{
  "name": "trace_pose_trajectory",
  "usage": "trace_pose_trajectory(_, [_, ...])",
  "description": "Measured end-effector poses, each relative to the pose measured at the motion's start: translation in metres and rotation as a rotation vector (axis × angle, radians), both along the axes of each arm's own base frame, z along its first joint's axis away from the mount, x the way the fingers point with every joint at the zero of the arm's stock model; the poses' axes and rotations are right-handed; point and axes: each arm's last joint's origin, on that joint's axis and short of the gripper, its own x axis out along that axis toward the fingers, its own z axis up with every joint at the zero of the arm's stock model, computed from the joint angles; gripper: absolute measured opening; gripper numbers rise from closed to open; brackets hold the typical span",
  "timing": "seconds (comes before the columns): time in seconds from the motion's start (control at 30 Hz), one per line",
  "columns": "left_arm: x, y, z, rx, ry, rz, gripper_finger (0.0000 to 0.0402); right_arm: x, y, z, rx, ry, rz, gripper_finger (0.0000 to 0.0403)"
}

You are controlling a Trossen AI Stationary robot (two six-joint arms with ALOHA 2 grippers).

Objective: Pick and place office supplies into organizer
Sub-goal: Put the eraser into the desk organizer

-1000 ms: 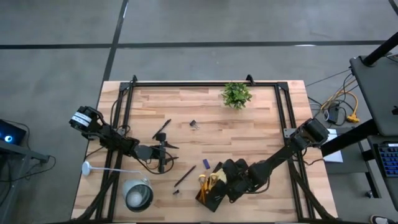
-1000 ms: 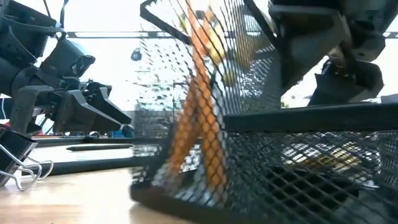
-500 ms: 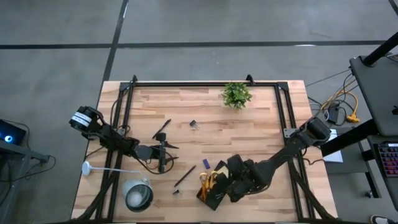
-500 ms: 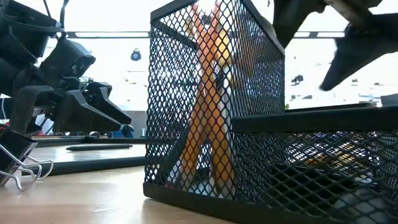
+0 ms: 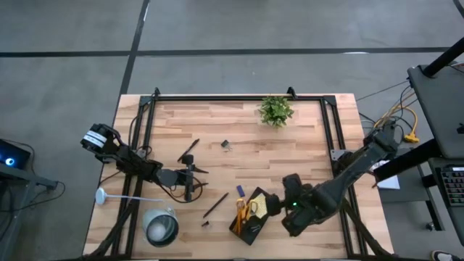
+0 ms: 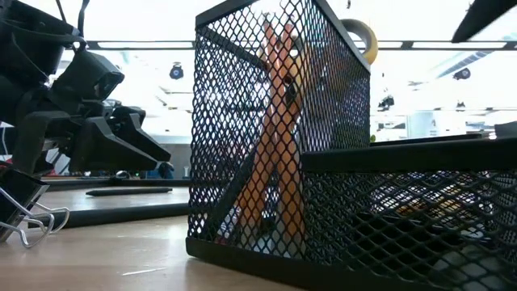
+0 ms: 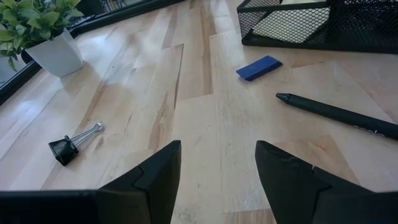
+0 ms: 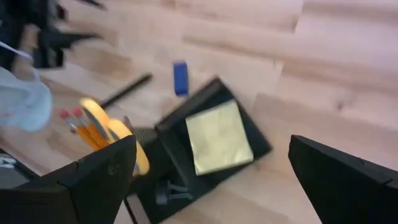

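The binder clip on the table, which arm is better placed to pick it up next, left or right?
Probably the left. Its open gripper faces the binder clip across bare wood, with nothing between. The right gripper, also open, sits by the organizer, farther from the clip.

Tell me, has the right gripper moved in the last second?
Yes. The right gripper has pulled back off the organizer, toward the table's right edge, fingers open.

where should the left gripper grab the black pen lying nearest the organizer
Grip the black pen around the middle of its barrel, coming straight down with the fingers across its width. It lies flat on bare table, slanted, with clear wood on both sides. The open left gripper waits nearby.
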Motion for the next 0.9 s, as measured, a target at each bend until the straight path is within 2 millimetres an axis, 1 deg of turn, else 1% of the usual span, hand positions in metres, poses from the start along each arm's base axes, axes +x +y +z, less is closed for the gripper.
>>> trace_pose_trajectory(0.1, [0.0, 0.0, 0.0, 0.0, 0.0, 0.0, 0.0191, -0.007, -0.007, 0.011, -0.062, -0.023, 0.024, 0.04])
trace_pose_trajectory(0.2, [0.0, 0.0, 0.0, 0.0, 0.0, 0.0, 0.0191, -0.01, -0.019, 0.025, -0.101, -0.057, 0.066, 0.04])
trace_pose_trajectory(0.3, [0.0, 0.0, 0.0, 0.0, 0.0, 0.0, 0.0191, -0.011, -0.023, 0.038, -0.194, -0.095, 0.191, 0.04])
trace_pose_trajectory(0.43, [0.0, 0.0, 0.0, 0.0, 0.0, 0.0, 0.0191, -0.006, -0.032, 0.049, -0.28, -0.113, 0.32, 0.04])
trace_pose_trajectory(0.5, [0.0, 0.0, 0.0, 0.0, 0.0, 0.0, 0.0191, 0.001, -0.037, 0.05, -0.297, -0.11, 0.359, 0.04])
trace_pose_trajectory(0.57, [0.0, 0.0, 0.0, 0.0, 0.0, 0.0, 0.0191, 0.01, -0.043, 0.048, -0.278, -0.098, 0.38, 0.04])
trace_pose_trajectory(0.7, [0.0, 0.0, 0.0, 0.011, 0.001, -0.003, 0.0191, 0.029, -0.061, 0.044, -0.224, -0.092, 0.357, 0.04])
trace_pose_trajectory(0.83, [0.0, 0.001, 0.0, 0.216, 0.021, -0.061, 0.0191, 0.042, -0.085, 0.042, -0.236, -0.102, 0.234, 0.04])
trace_pose_trajectory(0.9, [0.0, 0.001, 0.0, 0.263, 0.025, -0.077, 0.0191, 0.046, -0.096, 0.043, -0.203, -0.117, 0.159, 0.04])
